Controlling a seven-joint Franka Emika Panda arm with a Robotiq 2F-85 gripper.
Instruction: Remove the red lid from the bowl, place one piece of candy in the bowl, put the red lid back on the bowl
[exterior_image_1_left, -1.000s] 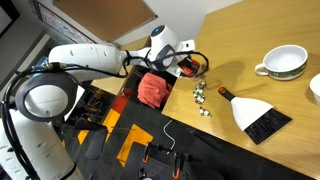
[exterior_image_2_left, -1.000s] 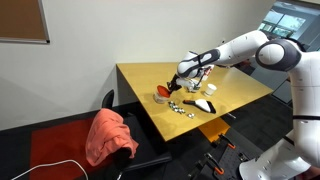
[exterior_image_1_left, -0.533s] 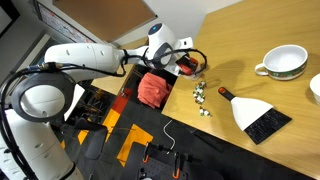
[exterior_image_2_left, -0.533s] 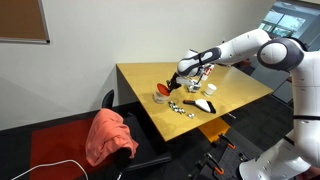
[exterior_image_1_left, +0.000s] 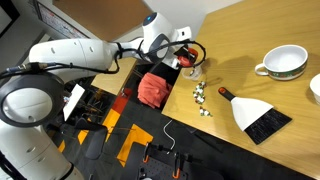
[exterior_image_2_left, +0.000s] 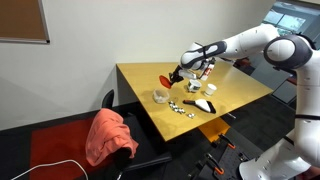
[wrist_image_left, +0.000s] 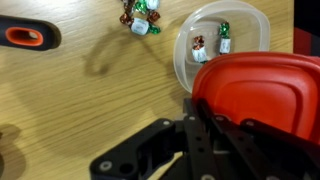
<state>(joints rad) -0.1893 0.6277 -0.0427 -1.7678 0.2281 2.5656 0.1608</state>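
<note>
red lid (wrist_image_left: 262, 95): clamped in the hand (exterior_image_1_left: 182, 57), held above the bowl (wrist_image_left: 183, 50) to leave its mouth free
bowl: uncovered on the desk (wrist_image_left: 70, 90), two wrapped pieces apparently inside
candy (wrist_image_left: 140, 15): loose cluster just beside it, ready for picking

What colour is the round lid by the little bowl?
Red-orange. The lid shows best in the wrist view.

Glossy smooth plastic for the red lid (wrist_image_left: 262, 95), clear see-through walls for the bowl (wrist_image_left: 182, 55), shiny foil on the candies (wrist_image_left: 140, 15), matt light wood grain across the desk (wrist_image_left: 80, 100).
</note>
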